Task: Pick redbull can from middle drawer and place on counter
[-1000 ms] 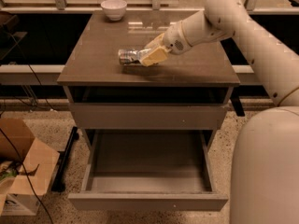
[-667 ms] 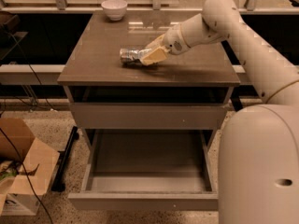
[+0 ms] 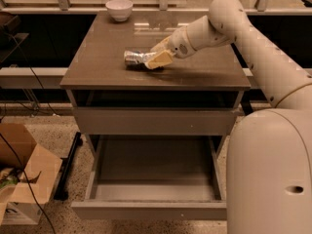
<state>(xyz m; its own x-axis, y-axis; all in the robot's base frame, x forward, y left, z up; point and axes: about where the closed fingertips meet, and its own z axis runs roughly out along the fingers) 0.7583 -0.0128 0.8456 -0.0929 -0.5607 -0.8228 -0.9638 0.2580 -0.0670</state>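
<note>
The redbull can (image 3: 135, 58) is silvery and lies on its side on the counter (image 3: 102, 67), left of the middle. My gripper (image 3: 157, 53) reaches in from the right. Its tan fingers (image 3: 159, 60) are open around the can's right end, one in front and one behind. The can rests on the slab. The middle drawer (image 3: 151, 165) is pulled out at the bottom of the cabinet, and its flat floor is bare.
A white bowl (image 3: 119, 9) stands at the counter's back left corner. A shut drawer front (image 3: 151, 121) sits above the open drawer. A cardboard box (image 3: 22, 179) and cables lie on the floor at left. My white arm and base (image 3: 273, 155) fill the right side.
The can and gripper stay at the same spot on the counter. My arm's body takes up more of the right side than one second ago.
</note>
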